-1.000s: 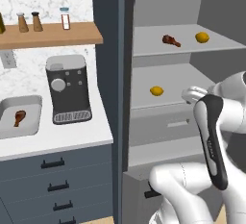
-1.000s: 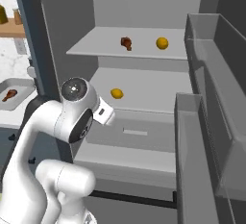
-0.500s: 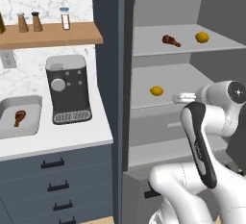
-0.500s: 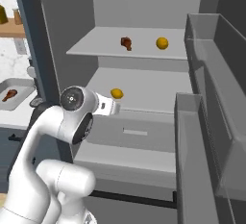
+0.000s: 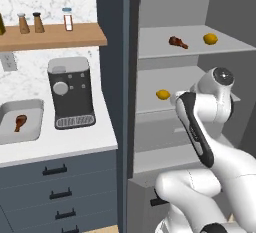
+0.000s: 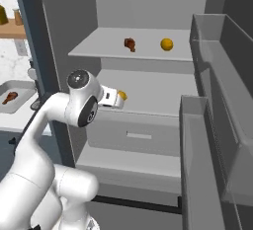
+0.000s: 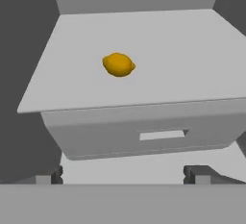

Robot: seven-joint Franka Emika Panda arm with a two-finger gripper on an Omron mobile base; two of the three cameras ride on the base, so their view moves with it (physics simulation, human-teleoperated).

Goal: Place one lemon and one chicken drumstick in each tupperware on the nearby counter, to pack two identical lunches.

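1. The end effector (image 7: 123,174) is spread wide with nothing between its fingers, at the front edge of the fridge's middle shelf (image 7: 182,69).
2. One lemon (image 7: 118,65) lies on that middle shelf, just ahead of the end effector and apart from it.
3. A second lemon (image 5: 210,39) and a chicken drumstick (image 5: 177,42) rest on the upper shelf (image 5: 165,49), near each other.
4. Another chicken drumstick (image 5: 19,122) lies in a tupperware (image 5: 35,108) on the counter (image 5: 65,144), beside the coffee machine (image 5: 71,92).
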